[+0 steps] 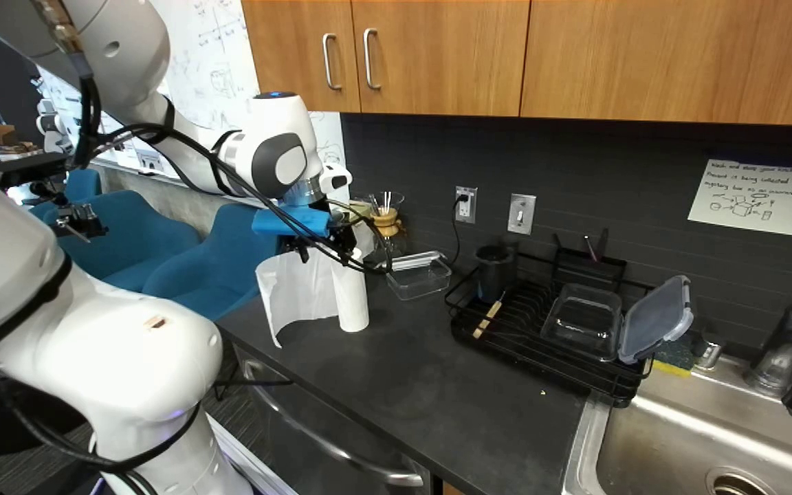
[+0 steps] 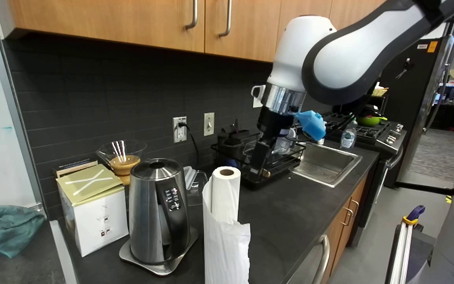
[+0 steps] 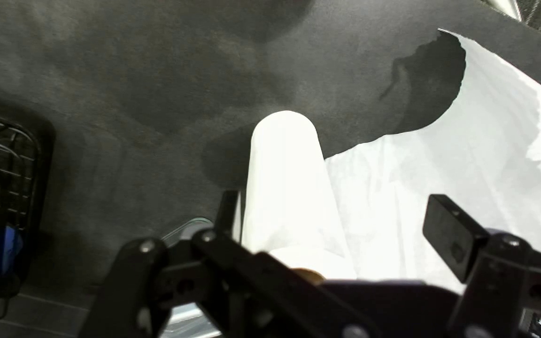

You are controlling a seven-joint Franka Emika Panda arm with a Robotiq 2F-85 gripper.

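I'm losing the foot of the paper towel roll (image 2: pixel 227 197) below the bottom edge in an exterior view, where the steel kettle (image 2: pixel 144 217) is hiding part of the clear container (image 2: pixel 200 186). In the wrist view the gripper (image 3: pixel 336 220) is covering part of the roll's cored end, while the loose sheet (image 3: pixel 467 155) and the dish rack (image 3: pixel 42 145) are running off opposite edges. Black cables (image 1: pixel 286 221) are crossing the gripper in an exterior view, leaving its fingertips unclear. The wall note's (image 1: pixel 760 197) writing is mostly coming out too small.
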